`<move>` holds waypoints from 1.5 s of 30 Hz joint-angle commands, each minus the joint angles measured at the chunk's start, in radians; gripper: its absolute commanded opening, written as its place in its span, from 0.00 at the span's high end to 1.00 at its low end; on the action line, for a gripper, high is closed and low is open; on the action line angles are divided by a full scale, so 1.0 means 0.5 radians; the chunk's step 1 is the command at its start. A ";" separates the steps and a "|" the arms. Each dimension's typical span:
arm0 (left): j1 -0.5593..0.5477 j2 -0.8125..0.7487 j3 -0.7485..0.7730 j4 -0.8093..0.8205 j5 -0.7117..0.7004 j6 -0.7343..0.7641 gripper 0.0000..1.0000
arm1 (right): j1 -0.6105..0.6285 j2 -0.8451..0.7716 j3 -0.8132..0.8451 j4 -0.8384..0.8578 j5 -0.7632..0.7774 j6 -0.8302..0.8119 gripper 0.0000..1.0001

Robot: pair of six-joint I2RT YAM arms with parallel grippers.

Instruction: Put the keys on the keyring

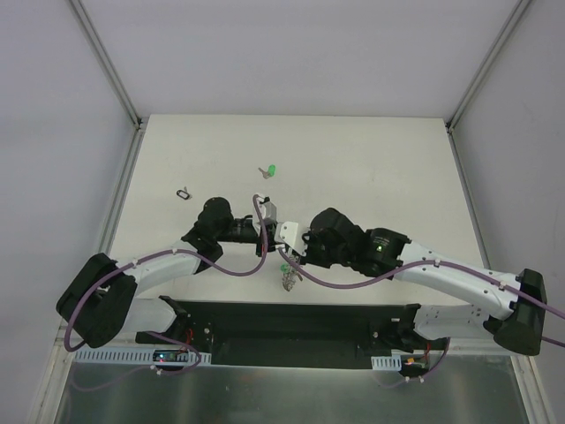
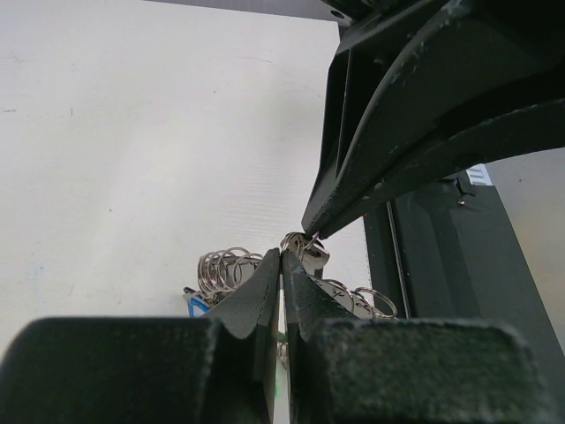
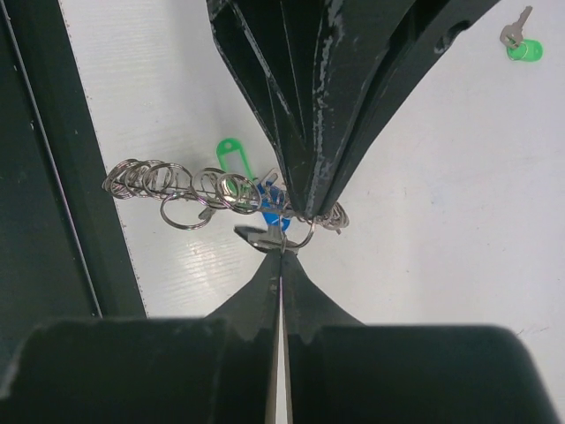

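The coiled silver keyring (image 3: 150, 179) hangs well above the table between both grippers, with a blue key head (image 3: 272, 205) and a green tag (image 3: 229, 150) on it. It also shows in the left wrist view (image 2: 221, 265) and the top view (image 1: 289, 281). My left gripper (image 2: 282, 254) is shut on the keyring's coils; it also shows in the top view (image 1: 275, 252). My right gripper (image 3: 282, 253) is shut on a small silver key (image 3: 256, 235) at a loop of the ring. Its tips meet the left gripper's tips. A loose green-headed key (image 1: 270, 170) lies farther back on the table.
A tiny black loop-shaped item (image 1: 184, 193) lies at the back left. The black base plate (image 1: 291, 322) runs along the near edge under both arms. Grey walls with metal rails (image 1: 119, 84) enclose the white table.
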 commanded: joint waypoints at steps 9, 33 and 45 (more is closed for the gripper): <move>-0.013 0.005 -0.160 0.846 -0.212 -0.445 1.00 | 0.015 -0.023 -0.093 0.233 -0.008 0.119 0.99; -0.009 -0.333 -0.089 -0.249 -0.046 0.423 0.47 | 0.015 0.020 0.146 -0.025 -0.014 -0.047 0.99; -0.009 -0.020 0.162 -0.326 0.288 0.491 0.61 | 0.031 0.033 0.164 -0.028 -0.011 -0.056 0.99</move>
